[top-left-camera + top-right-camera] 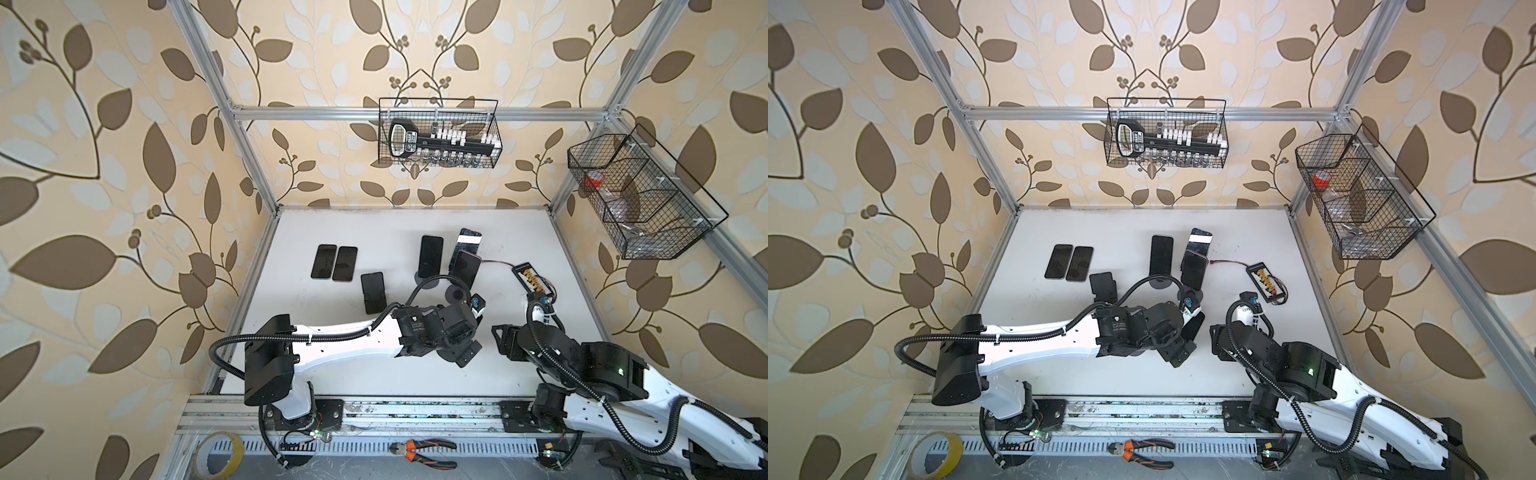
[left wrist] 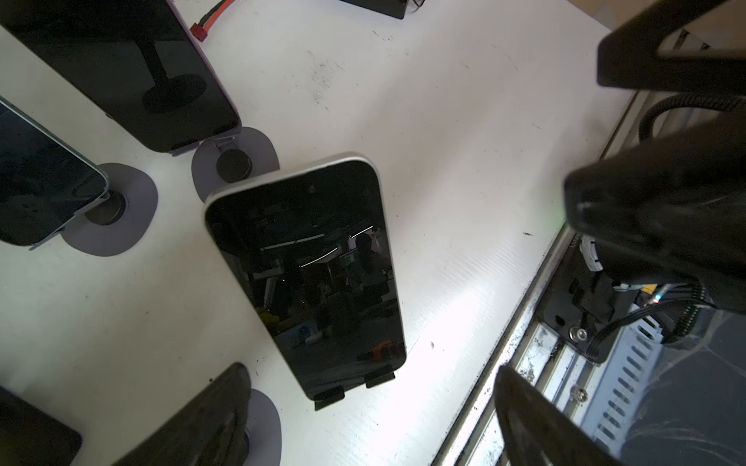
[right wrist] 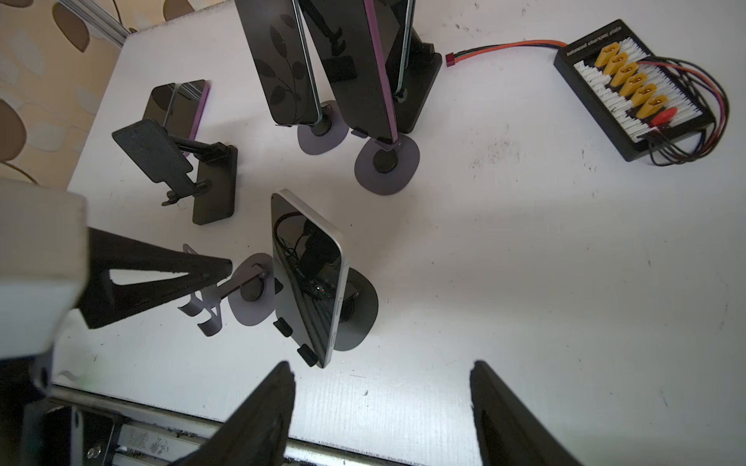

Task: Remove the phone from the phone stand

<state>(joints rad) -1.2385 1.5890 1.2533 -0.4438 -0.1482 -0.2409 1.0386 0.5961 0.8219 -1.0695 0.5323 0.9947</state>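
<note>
**Phone sits in its stand, both tools open and clear of it**

The phone (image 2: 306, 274) leans back in the phone stand (image 2: 329, 398). Its lower edge rests in the stand's two black hooks, and its dark screen faces the left tool (image 2: 370, 366). That tool is spread wide and holds nothing. One finger (image 2: 202, 419) lies off one long edge of the phone, over the round foot of an empty grey stand (image 3: 250, 312). The other finger is well out past the opposite edge. The phone stands just ahead of the gap between them, and neither finger touches it.

The right tool (image 3: 381, 363) also has its fingers apart, with only bare white tabletop (image 3: 524, 262) between them. It grips nothing. From this tool the phone is close ahead and off toward one finger, seen nearly edge-on and apart from the tool.

Farther ahead of both tools, three other phones (image 1: 464, 268) are propped on stands of their own, close together. Beyond the left tool's arm side stands a black stand (image 1: 374, 293) with nothing on it. Past that, two flat phones (image 1: 323, 262) lie side by side, touching or nearly so. Out to the far side of the right tool lies a connector board (image 3: 629, 84) with yellow plugs and trailing wires.
</note>
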